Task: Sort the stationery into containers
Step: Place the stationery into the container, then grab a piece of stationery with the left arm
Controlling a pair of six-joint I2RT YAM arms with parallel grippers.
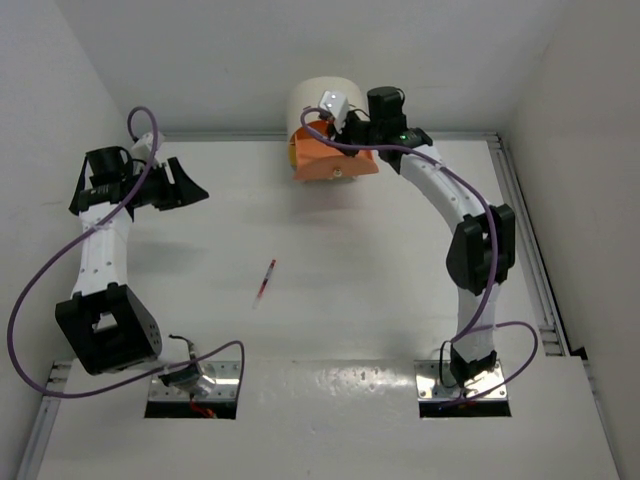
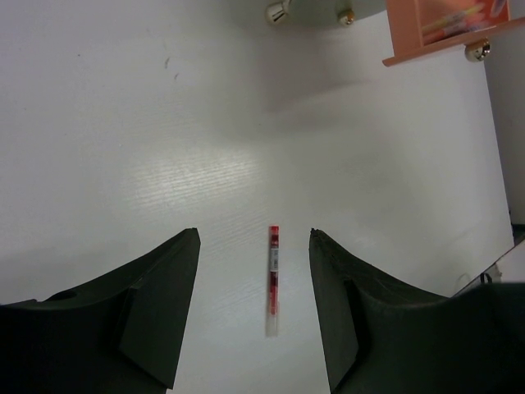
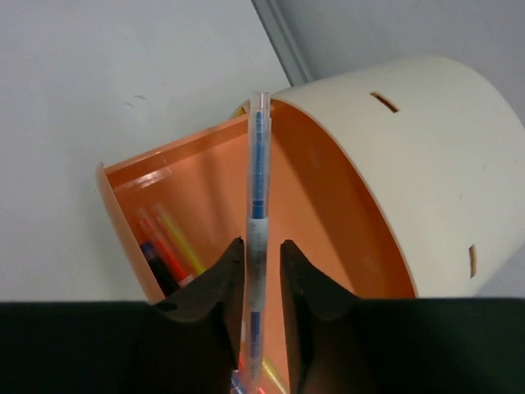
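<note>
A red pen (image 1: 265, 280) lies on the white table between the arms. In the left wrist view the red pen (image 2: 273, 275) lies lengthwise between my left gripper's fingers. My left gripper (image 1: 190, 190) (image 2: 254, 234) is open, empty and above the table. My right gripper (image 1: 322, 125) (image 3: 262, 244) is shut on a blue pen (image 3: 257, 172), held over the pulled-out orange drawer (image 1: 335, 160) (image 3: 123, 176) of the cream arch-top box (image 1: 325, 90) (image 3: 426, 148). Red, yellow and dark pens (image 3: 164, 246) lie inside the drawer.
In the left wrist view the orange drawer (image 2: 443, 33) with its round knob (image 2: 476, 51) is at the top right, and two more knobs (image 2: 277, 12) show at the top edge. White walls enclose the table. A metal rail (image 1: 525, 230) runs along the right side.
</note>
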